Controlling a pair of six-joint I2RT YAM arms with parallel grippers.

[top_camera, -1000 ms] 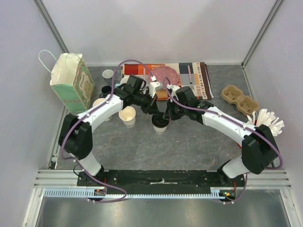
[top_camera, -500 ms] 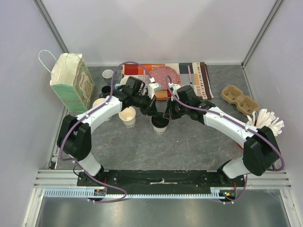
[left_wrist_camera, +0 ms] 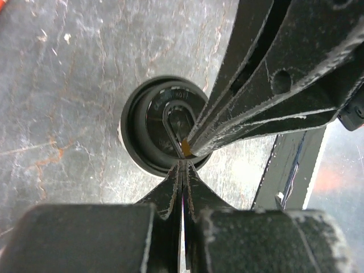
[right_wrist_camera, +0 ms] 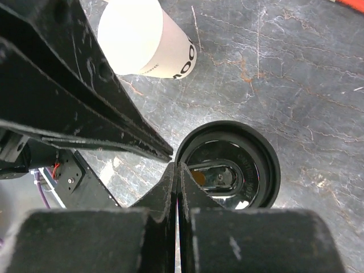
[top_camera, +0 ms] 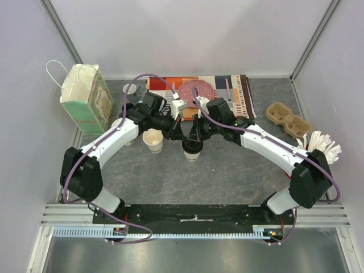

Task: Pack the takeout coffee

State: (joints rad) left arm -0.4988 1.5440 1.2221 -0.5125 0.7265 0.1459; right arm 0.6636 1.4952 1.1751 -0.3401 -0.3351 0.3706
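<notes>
- Both arms have swung since a second ago: the wrists have shifted mainly to the left and the left elbow has drifted outward. The lidded cup (top_camera: 192, 150) hasn't budged on the bench (top_camera: 227, 176).
- Left gripper (left_wrist_camera: 182, 166) is pinched fully closed with nothing between its fingers, its tips at the left rim of the black lid (left_wrist_camera: 149, 122).
- Right gripper (right_wrist_camera: 177, 166) is clamped closed too, and also empty. From the left wrist view its tips seem to rest on the lid top by the sip flap, almost meeting the left one tip to tip.
- My read: closed fingers make blunt pokers, so the pair is pressing the lid down from opposite sides to seat it. A snapped lid means no spill when packing.
- Open cup (right_wrist_camera: 142, 34), no lid on it yet, stands just left of the lidded cup, not touching.
- Paper bag (top_camera: 85, 101) waits well left of the lidded cup and the pulp cup carrier (top_camera: 289, 119) well right, which is likely where the coffees are headed.
- Writing: the dark letters on the open cup look like "MOO", the rest curving out of sight. Raised lettering rings the lid, too small to read with confidence.
</notes>
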